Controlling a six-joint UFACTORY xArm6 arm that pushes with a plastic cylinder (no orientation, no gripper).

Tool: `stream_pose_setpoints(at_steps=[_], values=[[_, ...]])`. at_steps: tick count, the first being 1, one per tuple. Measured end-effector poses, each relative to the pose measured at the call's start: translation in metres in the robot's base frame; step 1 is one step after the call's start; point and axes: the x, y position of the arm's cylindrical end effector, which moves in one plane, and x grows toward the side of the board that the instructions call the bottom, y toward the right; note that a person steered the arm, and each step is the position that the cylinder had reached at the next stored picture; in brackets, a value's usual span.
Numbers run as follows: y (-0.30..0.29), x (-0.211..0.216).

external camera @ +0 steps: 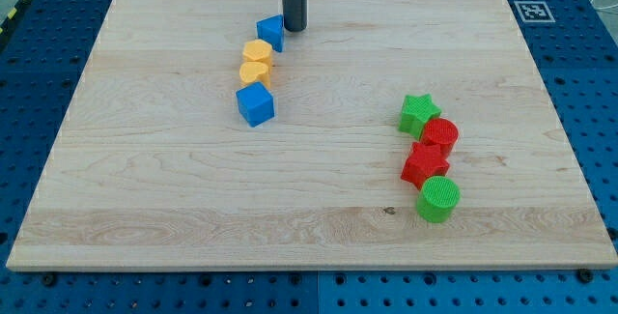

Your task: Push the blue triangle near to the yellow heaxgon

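My tip (294, 29) stands at the far middle of the tabletop (145, 188), touching the right side of the blue triangle (271, 32); this end effector is a plain rod with nothing to part or clamp; the yellow hexagon (257, 53) sits just nearer, touching the triangle; below it come a second yellow block (254, 71) and a blue cube (255, 104); well apart on the right cluster a green star (419, 113), red cylinder (440, 135), red star (425, 165) and green cylinder (438, 199).

Lab or robotics test bench. Pale wooden desk (319, 227) sat on a blue perforated mounting plate (599, 92) with regular holes. Printed fiducial marker (532, 11) was fixed at the board's 1 o'clock corner. Yellow-black hazard tape (14, 10) lay at 10 o'clock.
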Motion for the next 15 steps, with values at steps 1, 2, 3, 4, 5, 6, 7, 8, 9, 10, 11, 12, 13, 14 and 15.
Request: stream_pose_setpoints(at_steps=[1, 2, 3, 4, 5, 6, 7, 8, 9, 10, 11, 12, 13, 14, 15], values=[[0.000, -0.015], [-0.002, -0.016], [-0.006, -0.004], [-0.015, 0.000], [-0.025, 0.000], [-0.030, 0.000], [-0.030, 0.000], [-0.030, 0.006], [-0.030, 0.010], [-0.030, 0.012], [-0.030, 0.012], [-0.030, 0.021], [-0.030, 0.032], [-0.031, 0.032], [-0.038, 0.016]])
